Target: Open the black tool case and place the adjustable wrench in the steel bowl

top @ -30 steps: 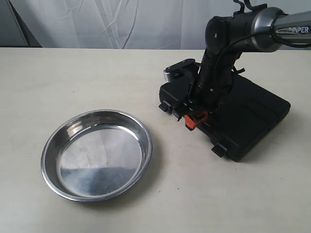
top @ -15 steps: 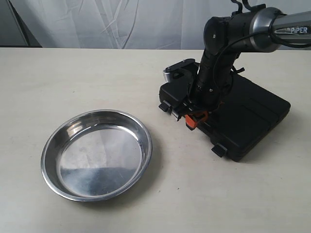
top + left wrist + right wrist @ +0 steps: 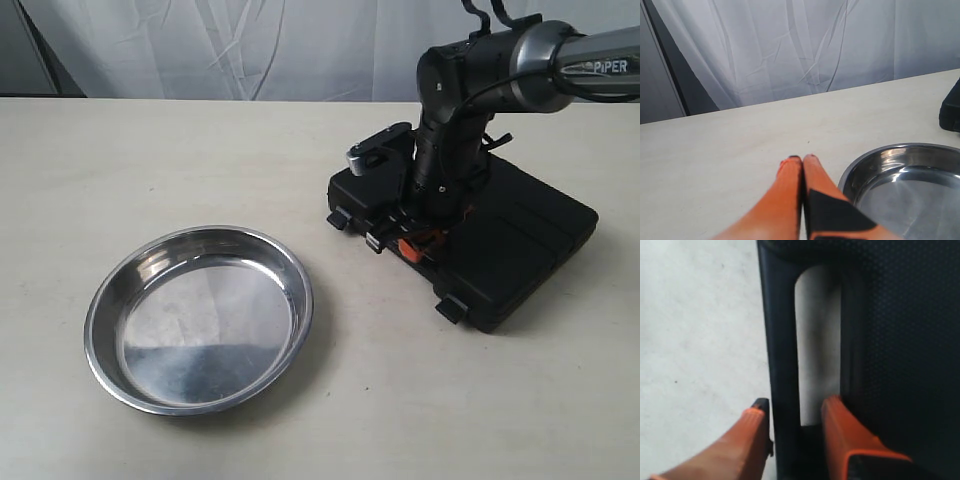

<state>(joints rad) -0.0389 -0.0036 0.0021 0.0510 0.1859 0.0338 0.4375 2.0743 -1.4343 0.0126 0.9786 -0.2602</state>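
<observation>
The black tool case (image 3: pixel 510 235) lies closed on the table at the right, so the adjustable wrench is hidden. My right gripper (image 3: pixel 412 245) is down at the case's front edge and is open. In the right wrist view this gripper (image 3: pixel 795 407) straddles the case's handle bar (image 3: pixel 777 340): one orange finger is outside it and the other is in the cut-out, with a gap left on that side. The steel bowl (image 3: pixel 200 320) sits empty at the left. My left gripper (image 3: pixel 801 159) is shut on nothing, high over the table beside the bowl's rim (image 3: pixel 855 170).
Two small latches (image 3: pixel 340 218) (image 3: pixel 450 308) stick out of the case's front edge. A corner of the case (image 3: pixel 951 107) shows beyond the bowl in the left wrist view. A white curtain hangs behind the table (image 3: pixel 150 160).
The right wrist has turned a little, and its fingertips have shifted slightly right along the case's front edge. The case and the bowl have not moved.
</observation>
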